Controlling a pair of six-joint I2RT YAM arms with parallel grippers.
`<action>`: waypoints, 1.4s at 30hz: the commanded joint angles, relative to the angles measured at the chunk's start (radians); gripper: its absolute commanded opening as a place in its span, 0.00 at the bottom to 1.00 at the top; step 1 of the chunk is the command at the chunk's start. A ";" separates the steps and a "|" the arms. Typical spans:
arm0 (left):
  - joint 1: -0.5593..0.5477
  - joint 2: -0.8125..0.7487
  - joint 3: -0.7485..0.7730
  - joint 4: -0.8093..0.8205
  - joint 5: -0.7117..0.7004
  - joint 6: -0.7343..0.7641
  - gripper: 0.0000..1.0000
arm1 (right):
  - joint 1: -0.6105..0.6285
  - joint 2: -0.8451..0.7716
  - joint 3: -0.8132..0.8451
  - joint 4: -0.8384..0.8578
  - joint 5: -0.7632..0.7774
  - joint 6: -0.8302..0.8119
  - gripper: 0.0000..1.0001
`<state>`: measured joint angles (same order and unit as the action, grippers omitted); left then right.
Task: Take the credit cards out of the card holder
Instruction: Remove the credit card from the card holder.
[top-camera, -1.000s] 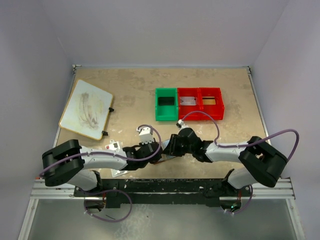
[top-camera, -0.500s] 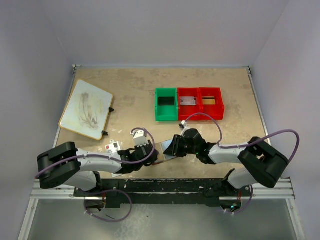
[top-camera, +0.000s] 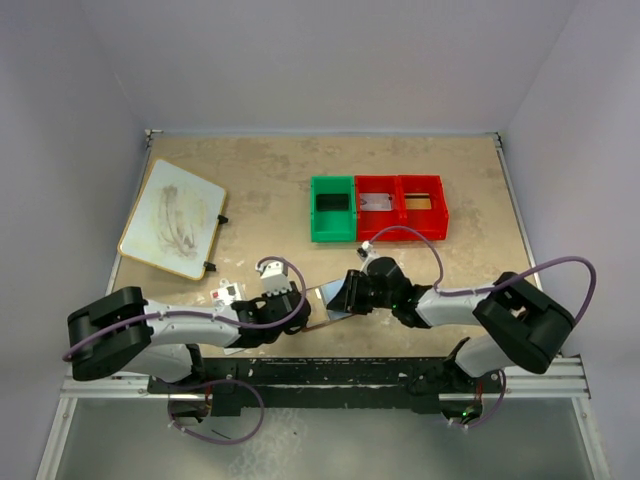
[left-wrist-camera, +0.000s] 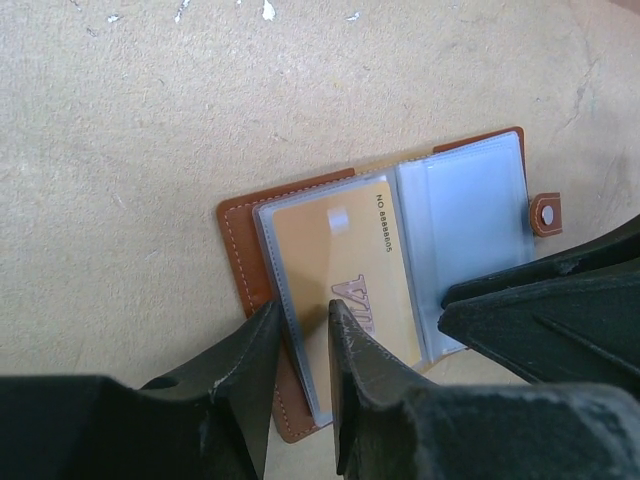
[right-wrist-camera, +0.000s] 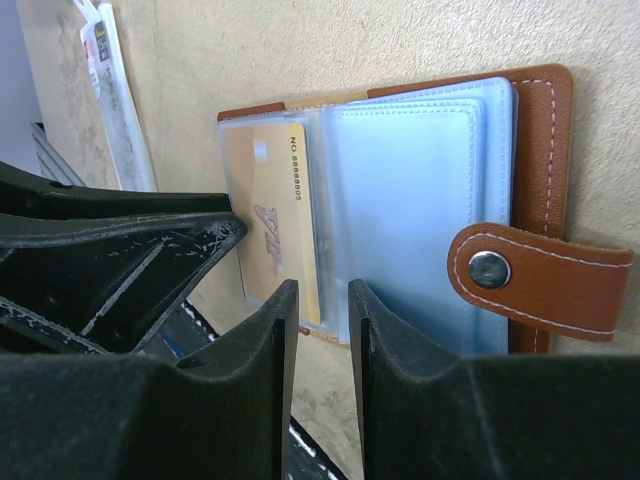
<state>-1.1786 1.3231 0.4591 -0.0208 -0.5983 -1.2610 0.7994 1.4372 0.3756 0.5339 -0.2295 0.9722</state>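
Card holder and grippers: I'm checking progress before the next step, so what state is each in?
card holder, spread open
snap tab, unfastened
golden card, inside its clear pocket, not yet out
left gripper, jaws narrowly apart astride the holder's edge, grip unclear
right gripper, jaws narrowly apart over the holder's middle, grip unclear

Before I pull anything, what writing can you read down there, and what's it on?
"NO 8888805", digits not certain: on the gold credit card in the card holder.
"VI", a logo on the same card, the rest covered.
Print on the packet: too blurred to read.
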 joint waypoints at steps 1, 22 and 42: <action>0.002 -0.033 -0.009 -0.009 -0.030 -0.009 0.21 | -0.003 0.019 0.028 0.008 -0.017 -0.031 0.30; 0.002 0.087 0.010 -0.007 -0.005 0.009 0.00 | -0.003 0.127 0.040 0.135 -0.099 -0.022 0.28; -0.006 0.060 -0.008 0.020 0.017 0.005 0.00 | 0.002 0.116 0.019 0.411 -0.091 0.217 0.21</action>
<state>-1.1782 1.3808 0.4671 0.0132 -0.6525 -1.2606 0.7898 1.5982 0.3286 0.8833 -0.3058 1.1694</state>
